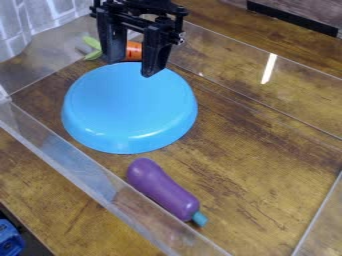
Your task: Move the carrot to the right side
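Note:
The small orange carrot [132,47] with a green leafy top [91,43] lies at the back left of the wooden tabletop, just behind the upturned blue plate [130,110]. My black gripper [134,66] hangs over it with the jaws apart. The orange body shows in the gap between the two fingers [152,60], and the left finger hides part of it. I cannot tell whether the fingers touch the carrot. The carrot looks to be resting on the table.
A purple eggplant [166,189] with a teal stem lies at the front, near the clear plastic wall [80,170] that rings the workspace. Bare wood [261,120] stretches to the right of the plate.

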You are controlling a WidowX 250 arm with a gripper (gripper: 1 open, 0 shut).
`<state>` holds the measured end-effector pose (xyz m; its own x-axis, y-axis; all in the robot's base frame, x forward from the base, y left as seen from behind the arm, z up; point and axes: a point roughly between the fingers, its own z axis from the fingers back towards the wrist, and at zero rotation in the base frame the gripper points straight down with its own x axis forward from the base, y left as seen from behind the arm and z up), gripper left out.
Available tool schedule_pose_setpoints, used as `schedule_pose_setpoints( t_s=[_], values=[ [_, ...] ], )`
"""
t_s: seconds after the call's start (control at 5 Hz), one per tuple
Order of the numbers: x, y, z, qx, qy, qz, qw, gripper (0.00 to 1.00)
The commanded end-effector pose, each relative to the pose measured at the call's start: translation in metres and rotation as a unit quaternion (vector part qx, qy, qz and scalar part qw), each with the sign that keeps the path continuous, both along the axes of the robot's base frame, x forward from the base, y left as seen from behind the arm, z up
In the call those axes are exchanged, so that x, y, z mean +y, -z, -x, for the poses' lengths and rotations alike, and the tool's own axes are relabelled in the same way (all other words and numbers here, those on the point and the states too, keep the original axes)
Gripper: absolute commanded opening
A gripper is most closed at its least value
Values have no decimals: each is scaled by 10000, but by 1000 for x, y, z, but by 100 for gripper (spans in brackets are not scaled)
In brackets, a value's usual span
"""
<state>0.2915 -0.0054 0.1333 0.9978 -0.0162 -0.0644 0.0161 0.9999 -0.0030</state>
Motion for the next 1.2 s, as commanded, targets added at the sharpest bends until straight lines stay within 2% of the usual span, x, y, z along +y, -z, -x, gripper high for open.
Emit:
schedule_pose_setpoints(
  t_s=[0.0, 0.2, 0.4, 0.6, 0.8, 1.0],
  values=[
    [-11, 5, -8, 28, -18, 7, 10000, 0],
    [-23, 11, -17, 57, -40, 13, 10000, 0],
    [-41, 6, -18, 46, 494, -6, 9988, 0],
    [-47, 11, -14, 72, 791, 7, 9968, 100],
    [-15, 12, -24, 48, 919, -31, 9958, 100],
    [-4, 19, -21, 119, 1103, -17, 9938, 100]
  ],
)
